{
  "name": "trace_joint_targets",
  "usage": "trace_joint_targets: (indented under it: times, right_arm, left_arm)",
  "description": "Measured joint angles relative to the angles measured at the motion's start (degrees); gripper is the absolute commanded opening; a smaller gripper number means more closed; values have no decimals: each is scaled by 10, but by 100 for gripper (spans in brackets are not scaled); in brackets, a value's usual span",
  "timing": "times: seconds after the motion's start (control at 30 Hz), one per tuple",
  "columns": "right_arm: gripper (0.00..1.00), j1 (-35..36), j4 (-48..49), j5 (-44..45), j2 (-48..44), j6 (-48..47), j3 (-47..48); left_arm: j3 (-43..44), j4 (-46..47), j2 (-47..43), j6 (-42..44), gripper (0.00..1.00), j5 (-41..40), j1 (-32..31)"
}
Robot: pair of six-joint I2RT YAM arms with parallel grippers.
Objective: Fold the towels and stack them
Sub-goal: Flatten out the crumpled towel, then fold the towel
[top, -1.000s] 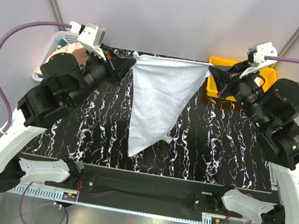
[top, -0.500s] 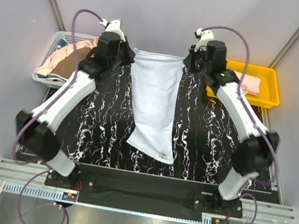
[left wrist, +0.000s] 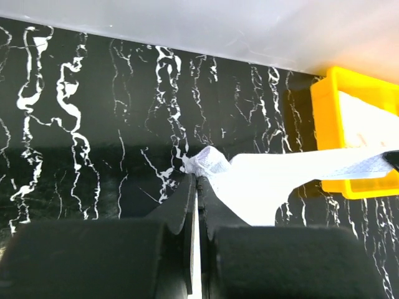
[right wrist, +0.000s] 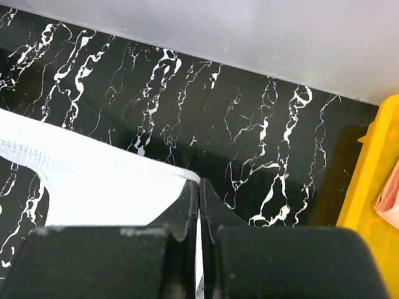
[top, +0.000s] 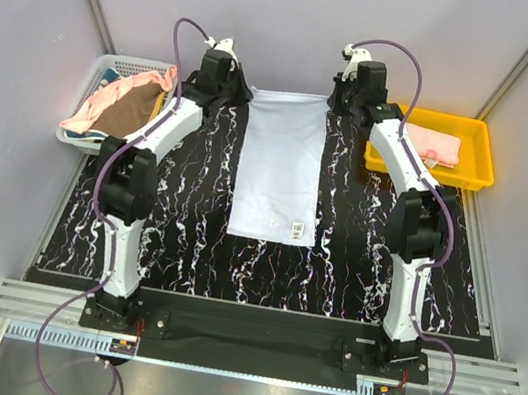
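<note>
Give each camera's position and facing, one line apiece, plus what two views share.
Top external: above and behind the bases, looking down at the table; both arms show, reaching the far corners of the white towel.
Left wrist: on the left arm, facing across the table toward the yellow tray; left gripper shows.
Right wrist: on the right arm, facing the table's far edge; right gripper shows.
Shared: both wrist views show towel and tray.

Pale blue-white towel (top: 282, 165) hangs from both grippers by its raised far end, its near part lying on the middle of the dark marbled tabletop (top: 187, 235), with a small label near its right front corner. A folded pink towel (top: 430, 144) rests in the yellow tray (top: 450, 178). Crumpled pink and brown towels (top: 117, 104) fill the white basket (top: 96, 78).
</note>
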Motion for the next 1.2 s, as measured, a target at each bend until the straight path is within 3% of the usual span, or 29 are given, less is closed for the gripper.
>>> trace_joint_targets:
  times: [0.23, 0.4, 0.5, 0.6, 0.7, 0.87, 1.03, 1.2]
  right_arm:
    - [0, 0, 15, 4, -38, 9, -99]
    - [0, 1, 28, -15, -83, 42, -210]
    - [2, 2, 41, -29, -115, 64, -275]
    - [21, -3, 56, -23, -159, 82, -345]
    - [38, -16, 74, -19, -207, 101, -414]
    - [52, -22, 92, -25, -286, 140, -507]
    - [50, -21, 93, -15, -316, 165, -530]
    - [46, -21, 74, 17, -273, 176, -499]
  left_arm:
    - [-80, 48, -16, -13, 0, 26, 1]
    - [-205, 82, -61, -38, 0, 44, -3]
    - [-275, 106, -97, -52, 6, 47, -8]
    - [-336, 117, -134, -54, 16, 28, -11]
    - [-393, 128, -166, -57, 37, 1, -14]
    - [-477, 136, -213, -74, 42, -30, -42]
    - [-467, 122, -224, -82, 42, -39, -74]
    - [-389, 83, -190, -101, 38, -55, -127]
